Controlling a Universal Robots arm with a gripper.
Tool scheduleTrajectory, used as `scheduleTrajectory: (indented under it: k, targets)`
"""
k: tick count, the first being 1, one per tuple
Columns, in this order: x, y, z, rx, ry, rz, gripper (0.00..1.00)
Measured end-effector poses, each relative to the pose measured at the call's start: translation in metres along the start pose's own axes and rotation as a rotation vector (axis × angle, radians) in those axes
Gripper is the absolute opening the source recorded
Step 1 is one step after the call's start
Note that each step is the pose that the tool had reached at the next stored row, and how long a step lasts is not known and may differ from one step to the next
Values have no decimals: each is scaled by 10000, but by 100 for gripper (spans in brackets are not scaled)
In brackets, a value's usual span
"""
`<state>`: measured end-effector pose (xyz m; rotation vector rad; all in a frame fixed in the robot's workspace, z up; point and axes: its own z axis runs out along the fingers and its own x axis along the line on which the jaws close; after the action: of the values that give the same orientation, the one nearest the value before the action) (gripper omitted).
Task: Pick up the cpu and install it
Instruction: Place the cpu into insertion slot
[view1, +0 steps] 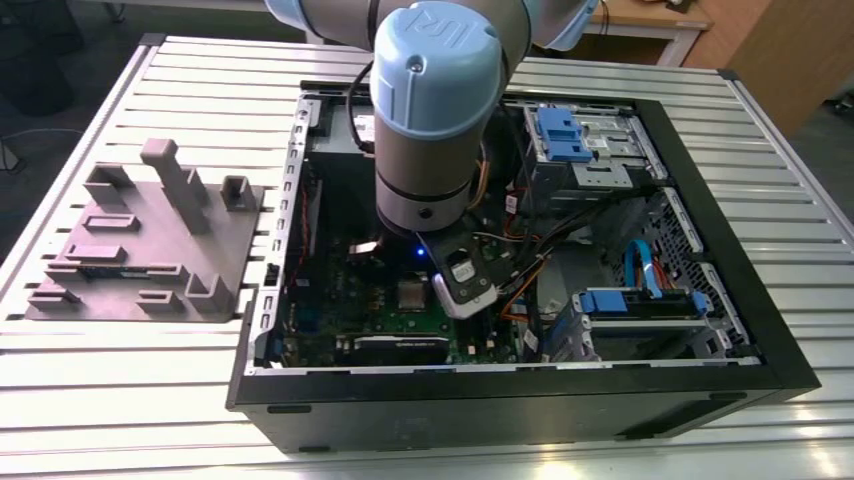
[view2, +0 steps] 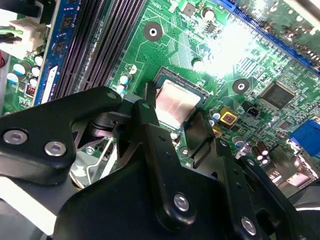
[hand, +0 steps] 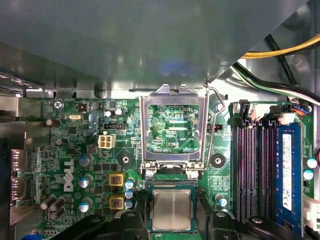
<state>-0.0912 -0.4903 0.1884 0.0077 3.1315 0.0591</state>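
- My claw (view2: 173, 106), black jointed metal, stands narrow. It is set to the width of the small flat square cpu (hand: 171, 210) with the silvery-grey metal top, and stands open around it, not yet gripping it.
- In the second wrist view one of my black fingers (view2: 145, 120) lies along one edge of the cpu. The other finger covers the chip's near corner.
- The bright hinged metal frame (hand: 173, 95) of the socket is swung open, and green board shows through its window.
- The cpu lies just beside the hinge end of that frame, square to it, over the dark socket. I cannot tell whether the chip is fully seated or a little above it.
- The green printed motherboard (hand: 75, 150) spreads out around the frame, with small capacitors and two yellow square parts near the frame's hinge end.
- A row of long black memory slots (hand: 250, 170) runs beside the frame, parallel to its long sides. One blue memory stick (hand: 287, 170) stands beyond the slots.
- Yellow and black cables (hand: 285, 50) pass near the frame's free end.
- In the exterior view my pale blue and grey arm (view1: 427, 120) reaches down into the open black computer case (view1: 534, 400), which holds the frame.
- A grey moulded fixture block (view1: 147, 250) sits well apart from the frame. It is outside the case, on the silver slatted table (view1: 134, 400).
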Motion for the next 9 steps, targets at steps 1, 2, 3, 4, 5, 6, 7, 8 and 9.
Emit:
scheduleTrajectory:
  k: [1, 2, 3, 4, 5, 6, 7, 8, 9]
  targets:
    - [0, 0, 1, 2, -1, 0, 48]
    - [0, 0, 1, 2, -1, 0, 48]
    - [0, 0, 1, 3, -1, 0, 55]
    - [0, 0, 1, 4, -1, 0, 55]
    - [0, 0, 1, 3, -1, 0, 55]
    - [0, 0, -1, 5, 0, 0, 55]
    - [0, 0, -8, 7, 3, 0, 55]
    - [0, 1, -18, 5, 3, 0, 55]
    - [0, 1, -32, 5, 7, 1, 55]
